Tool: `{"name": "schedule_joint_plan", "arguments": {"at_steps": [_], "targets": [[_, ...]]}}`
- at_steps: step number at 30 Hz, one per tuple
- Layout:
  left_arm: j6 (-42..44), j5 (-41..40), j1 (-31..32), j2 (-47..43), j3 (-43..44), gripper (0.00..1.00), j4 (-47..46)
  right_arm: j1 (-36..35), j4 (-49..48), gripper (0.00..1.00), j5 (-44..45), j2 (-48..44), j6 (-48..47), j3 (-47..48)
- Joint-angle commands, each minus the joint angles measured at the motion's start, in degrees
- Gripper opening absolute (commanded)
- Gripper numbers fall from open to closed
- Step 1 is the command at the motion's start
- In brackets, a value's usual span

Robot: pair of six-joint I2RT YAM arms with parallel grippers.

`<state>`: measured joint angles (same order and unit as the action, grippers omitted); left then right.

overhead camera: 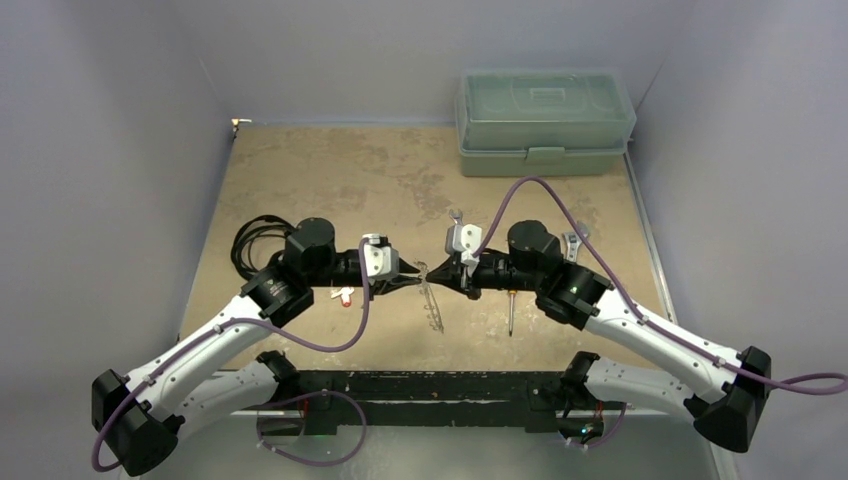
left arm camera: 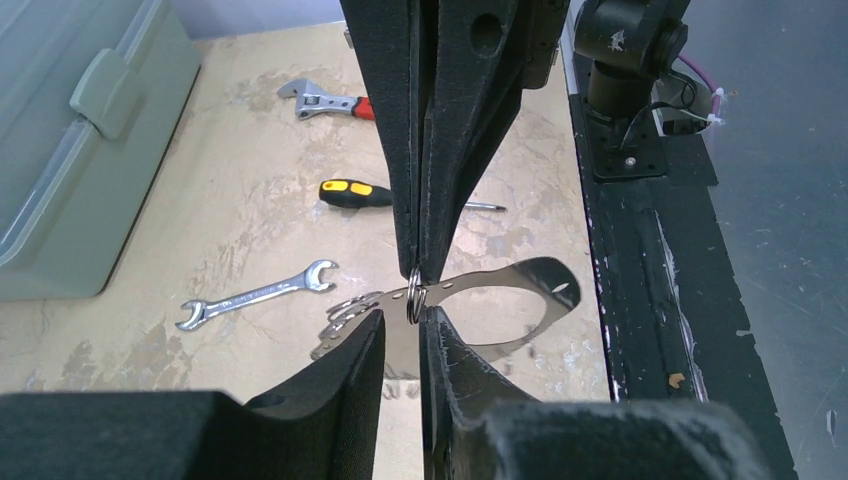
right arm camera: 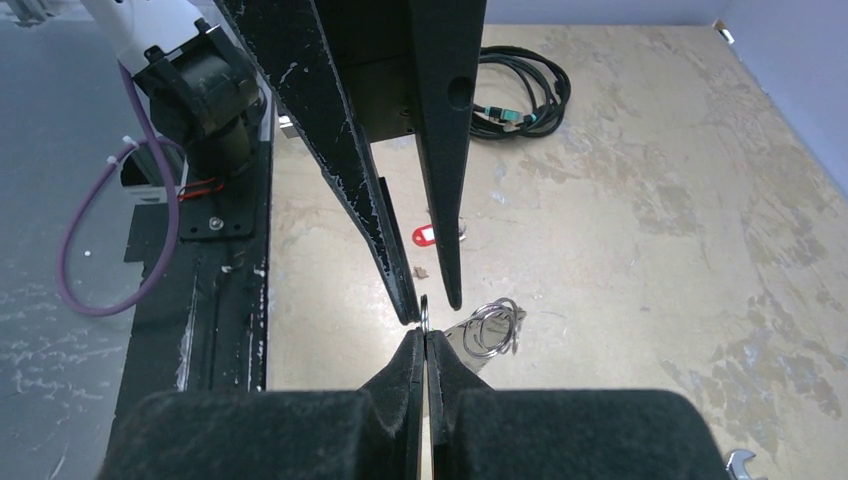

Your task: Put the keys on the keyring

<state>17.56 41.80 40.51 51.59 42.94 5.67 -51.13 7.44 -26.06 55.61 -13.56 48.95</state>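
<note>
We look down on a tan, stained table where two black-and-white arms meet tip to tip near its middle. Between them is the keyring, a thin shiny oval loop. It sits just toward 6 o'clock from the table's centre.

The right end effector is fully closed and pinches the keyring by a small split ring on its upper edge. The left end effector faces it, with its jaws a narrow gap apart on either side of that same ring. We cannot tell whether its pads touch the metal.

Small split rings fringe one end of the loop. A red-tagged key lies on the table at 9 o'clock from the keyring, apart from it, beside the left arm.

Around the keyring, seen from above:
- a yellow-and-black screwdriver at 4 o'clock
- a small silver spanner at 1 o'clock
- an adjustable wrench with a red grip at 2 o'clock
- a coiled black cable at 10 o'clock

A grey-green lidded toolbox stands at the table's far edge, at 1 o'clock.
</note>
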Motion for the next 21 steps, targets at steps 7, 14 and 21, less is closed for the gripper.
{"name": "schedule_joint_plan", "arguments": {"at_steps": [7, 14, 21], "targets": [[-0.1, 1.6, -0.3, 0.2, 2.2, 0.05, -1.1, -1.0, -1.5, 0.0, -0.3, 0.2, -0.7, 2.8], [-0.7, 0.2, -0.3, -1.3, 1.0, 0.0, -3.5, -1.2, -3.0, 0.19, 1.5, 0.3, 2.1, 3.1], [-7.8, -2.4, -0.3, -6.7, -5.2, 0.0, -19.3, -1.2, -11.7, 0.54, 4.9, -5.3, 6.2, -0.6]]}}
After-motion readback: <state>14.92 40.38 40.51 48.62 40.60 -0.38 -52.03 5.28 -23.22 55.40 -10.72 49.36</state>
